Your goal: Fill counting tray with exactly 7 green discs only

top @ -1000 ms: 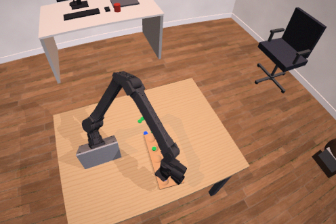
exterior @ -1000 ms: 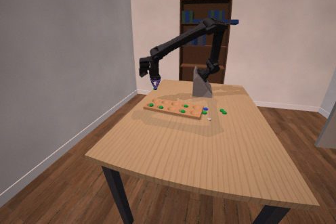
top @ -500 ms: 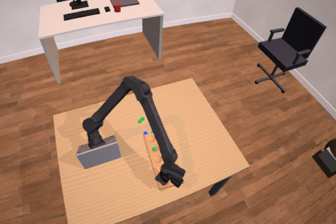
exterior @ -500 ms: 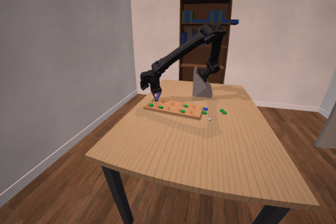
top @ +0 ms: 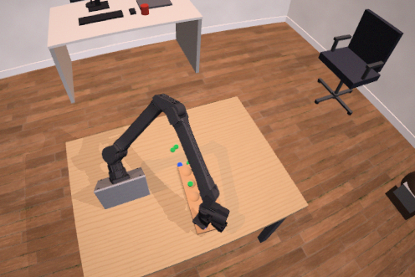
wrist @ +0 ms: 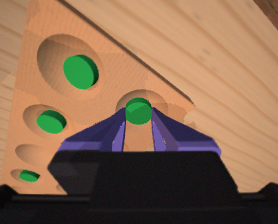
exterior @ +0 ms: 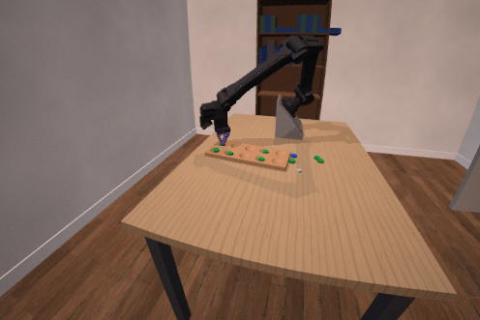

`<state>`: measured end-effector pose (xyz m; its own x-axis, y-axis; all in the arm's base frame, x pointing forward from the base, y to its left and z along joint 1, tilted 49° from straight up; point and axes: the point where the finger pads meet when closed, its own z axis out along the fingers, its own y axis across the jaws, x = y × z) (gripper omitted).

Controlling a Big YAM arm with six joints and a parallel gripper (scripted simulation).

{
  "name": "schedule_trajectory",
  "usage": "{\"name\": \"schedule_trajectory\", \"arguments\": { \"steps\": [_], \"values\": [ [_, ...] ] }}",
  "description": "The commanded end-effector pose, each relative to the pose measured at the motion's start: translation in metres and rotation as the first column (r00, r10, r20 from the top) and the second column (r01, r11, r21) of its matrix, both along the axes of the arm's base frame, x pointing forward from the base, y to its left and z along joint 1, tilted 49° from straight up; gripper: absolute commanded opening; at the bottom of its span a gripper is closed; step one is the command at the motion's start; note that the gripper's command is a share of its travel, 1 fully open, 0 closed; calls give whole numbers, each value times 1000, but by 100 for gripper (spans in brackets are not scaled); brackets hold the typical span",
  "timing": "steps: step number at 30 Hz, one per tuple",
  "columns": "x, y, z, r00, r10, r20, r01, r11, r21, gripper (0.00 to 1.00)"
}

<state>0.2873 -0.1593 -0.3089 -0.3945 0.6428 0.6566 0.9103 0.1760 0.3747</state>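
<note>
The wooden counting tray (exterior: 249, 157) lies flat on the table, and its round pockets also show in the wrist view (wrist: 75, 100). My gripper (wrist: 138, 112) is shut on a green disc (wrist: 138, 111) and holds it just above the empty corner pocket at the tray's end farthest from the arm base. Three more green discs rest in pockets nearby, one (wrist: 80, 71) across from it, one (wrist: 51, 121) further along and one (wrist: 28, 175) at the view's edge. In the exterior view the gripper (exterior: 223, 140) hangs over that same tray end. The top view shows the arm covering much of the tray (top: 197, 199).
Three loose green discs (exterior: 317, 159) lie on the table beyond the tray's other end, with a blue disc (exterior: 293, 156) and a small white piece (exterior: 298, 170) beside it. The arm's grey base (top: 122, 191) stands to the side of the tray.
</note>
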Motion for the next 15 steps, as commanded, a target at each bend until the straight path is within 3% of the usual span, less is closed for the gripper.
{"name": "schedule_trajectory", "arguments": {
  "steps": [1,15],
  "values": [
    [-2,-3,-7,1000,-23,-7,23,1000,-2,0],
    [-2,-1,-7,1000,-18,-9,18,1000,2,0]
  ]
}}
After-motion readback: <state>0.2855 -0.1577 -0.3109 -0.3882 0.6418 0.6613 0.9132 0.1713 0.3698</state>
